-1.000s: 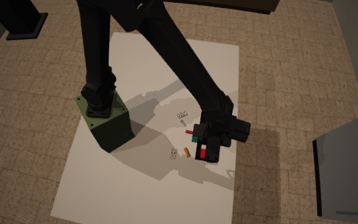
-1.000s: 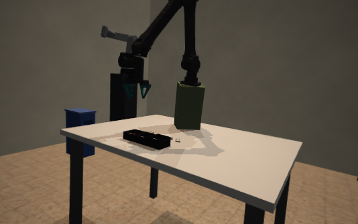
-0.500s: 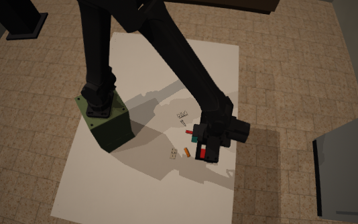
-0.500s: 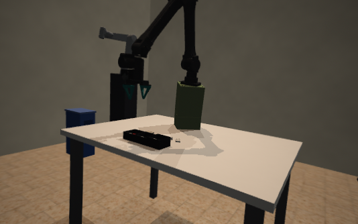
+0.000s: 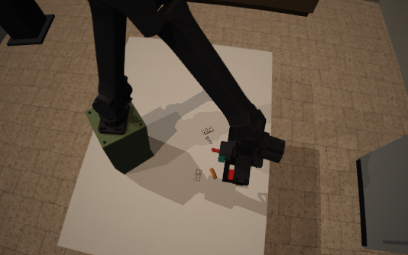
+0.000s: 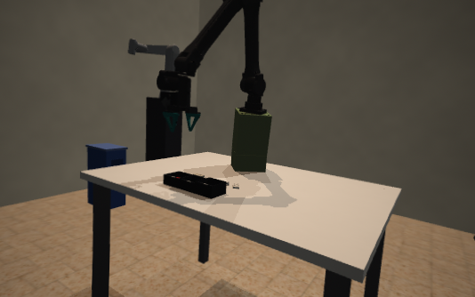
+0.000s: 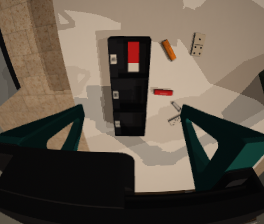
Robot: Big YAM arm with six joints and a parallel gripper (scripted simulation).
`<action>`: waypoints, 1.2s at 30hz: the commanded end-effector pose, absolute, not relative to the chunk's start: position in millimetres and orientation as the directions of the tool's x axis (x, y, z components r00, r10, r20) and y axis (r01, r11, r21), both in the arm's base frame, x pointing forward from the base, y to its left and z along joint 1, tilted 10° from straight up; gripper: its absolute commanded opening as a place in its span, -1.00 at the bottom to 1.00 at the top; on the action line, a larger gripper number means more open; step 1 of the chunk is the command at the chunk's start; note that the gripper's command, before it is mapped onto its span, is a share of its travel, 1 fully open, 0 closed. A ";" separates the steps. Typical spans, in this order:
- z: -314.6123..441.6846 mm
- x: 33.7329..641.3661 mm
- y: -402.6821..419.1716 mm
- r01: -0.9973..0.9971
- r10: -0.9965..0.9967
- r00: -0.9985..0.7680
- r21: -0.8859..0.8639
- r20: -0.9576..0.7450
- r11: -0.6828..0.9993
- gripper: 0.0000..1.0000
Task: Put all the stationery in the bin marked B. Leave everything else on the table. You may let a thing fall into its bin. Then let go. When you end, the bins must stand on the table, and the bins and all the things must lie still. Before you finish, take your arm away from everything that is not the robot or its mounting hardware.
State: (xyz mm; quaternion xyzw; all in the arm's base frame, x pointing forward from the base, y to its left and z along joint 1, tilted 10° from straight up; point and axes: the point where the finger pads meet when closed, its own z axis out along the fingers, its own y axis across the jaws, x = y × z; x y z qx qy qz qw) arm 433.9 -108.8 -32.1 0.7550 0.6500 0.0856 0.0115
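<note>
Your jaws stand fully apart and hold nothing; they hang high above the surface (image 6: pixel 330 218), over the black bin row (image 7: pixel 130 112). In the wrist view you look straight down between the two teal fingers at that row: a long black tray of three compartments, each with a small white label that is too small to read, so you cannot tell which is B. The far compartment holds a red-and-white item (image 7: pixel 133 56); the other two look dark.

Just beside the row on the surface lies a short red piece (image 7: pixel 163 91), and close by it a thin grey thing (image 7: pixel 175 112), too small to name. Farther off are an orange piece (image 5: pixel 213 173) and a domino (image 5: pixel 197 174) near it. A second domino (image 5: pixel 208 130) lies toward the green pedestal (image 5: pixel 131 153) that carries the arm. All these lie apart from the bins and from each other.
</note>
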 end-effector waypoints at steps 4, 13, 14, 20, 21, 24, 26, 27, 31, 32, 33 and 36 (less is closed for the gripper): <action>-34.4 428.9 -110.5 0.982 0.984 0.138 0.114 0.117 -0.151 1.00; -36.1 429.0 -110.8 0.982 0.983 0.139 0.114 0.117 -0.152 1.00; -36.3 429.0 -110.9 0.982 0.983 0.139 0.114 0.117 -0.152 1.00; -36.4 429.6 -111.2 0.981 0.983 0.139 0.117 0.116 -0.152 1.00; -36.4 429.6 -111.2 0.981 0.983 0.139 0.117 0.116 -0.152 1.00; -36.5 429.7 -111.4 0.981 0.983 0.139 0.117 0.116 -0.152 1.00; -36.8 429.7 -111.4 0.981 0.983 0.139 0.117 0.116 -0.152 1.00; -36.9 429.7 -111.5 0.981 0.983 0.139 0.117 0.116 -0.153 1.00; -36.5 430.1 -111.7 0.981 0.983 0.139 0.119 0.116 -0.153 1.00; -36.5 430.1 -111.8 0.981 0.983 0.139 0.119 0.116 -0.153 1.00; -36.7 430.1 -111.8 0.981 0.983 0.139 0.119 0.116 -0.153 1.00; -37.0 430.1 -111.9 0.981 0.983 0.139 0.119 0.116 -0.153 1.00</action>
